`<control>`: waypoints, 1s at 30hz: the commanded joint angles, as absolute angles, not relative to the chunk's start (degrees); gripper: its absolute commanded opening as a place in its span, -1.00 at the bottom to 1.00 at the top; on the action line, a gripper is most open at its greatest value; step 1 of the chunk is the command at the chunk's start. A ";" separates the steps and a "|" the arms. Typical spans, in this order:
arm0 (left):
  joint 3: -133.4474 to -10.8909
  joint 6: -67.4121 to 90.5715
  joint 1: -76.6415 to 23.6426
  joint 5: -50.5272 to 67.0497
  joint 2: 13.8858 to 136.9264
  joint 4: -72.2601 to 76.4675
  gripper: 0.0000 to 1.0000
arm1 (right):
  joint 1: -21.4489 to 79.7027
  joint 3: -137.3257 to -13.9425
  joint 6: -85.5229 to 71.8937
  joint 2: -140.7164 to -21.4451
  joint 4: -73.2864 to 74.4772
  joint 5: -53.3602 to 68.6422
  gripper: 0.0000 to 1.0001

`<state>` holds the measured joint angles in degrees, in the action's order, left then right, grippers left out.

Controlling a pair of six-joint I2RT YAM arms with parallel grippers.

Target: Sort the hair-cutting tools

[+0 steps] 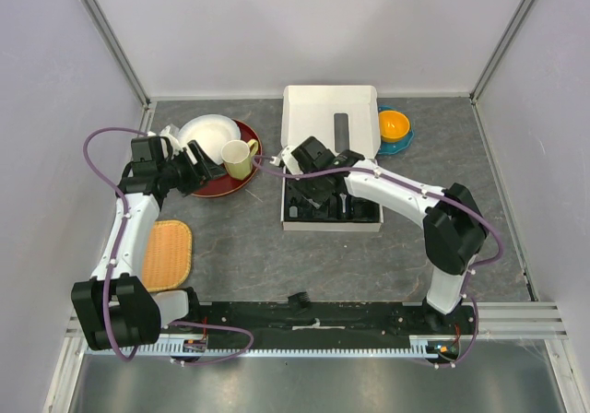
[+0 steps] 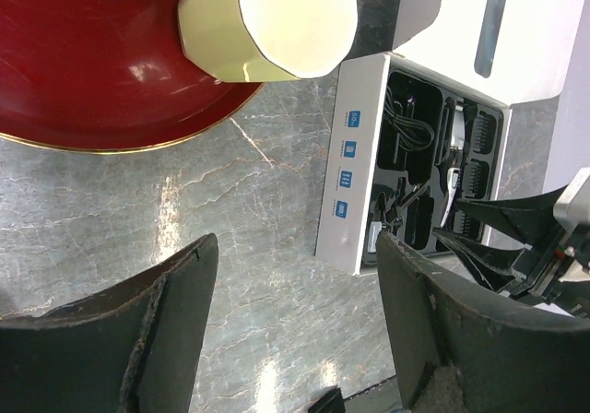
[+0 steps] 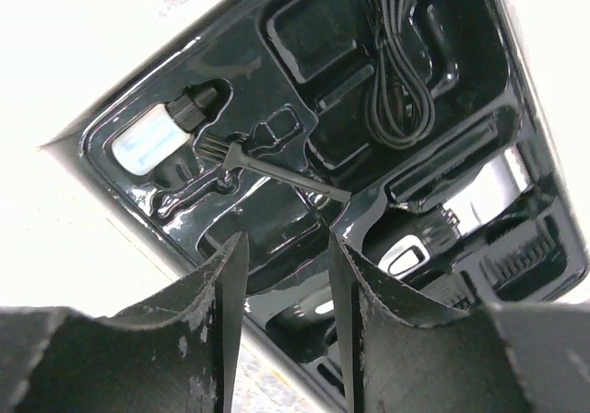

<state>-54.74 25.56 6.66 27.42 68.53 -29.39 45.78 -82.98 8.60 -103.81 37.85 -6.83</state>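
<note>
thin brush (image 3: 277, 171) lies free just ahead of the parted right gripper (image 3: 288, 247)

Blue labels (image 2: 348, 179) on box (image 2: 361, 100) side: unreadable.

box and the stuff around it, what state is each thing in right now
box: open, lid folded back
brush: lying slantwise in the box, not held
cable: coiled, in the box
bottle: capped, lying in its slot
mug: upright, looks empty
left gripper: open, empty
right gripper: open, empty, above the brush
</note>
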 commanded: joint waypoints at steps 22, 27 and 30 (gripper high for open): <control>-55.02 24.52 6.85 28.39 68.73 -27.60 0.51 | 41.92 -100.89 32.08 -116.10 51.77 13.10 -0.17; -55.19 24.26 6.86 28.30 68.64 -27.60 0.51 | 41.84 -101.60 32.52 -117.51 52.65 13.54 -0.18; -55.20 24.17 6.86 28.30 68.64 -27.60 0.51 | 41.75 -101.51 32.70 -117.77 52.82 13.45 -0.19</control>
<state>-54.74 25.52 6.66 27.55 68.73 -29.41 41.80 -99.29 31.16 -117.43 51.57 11.62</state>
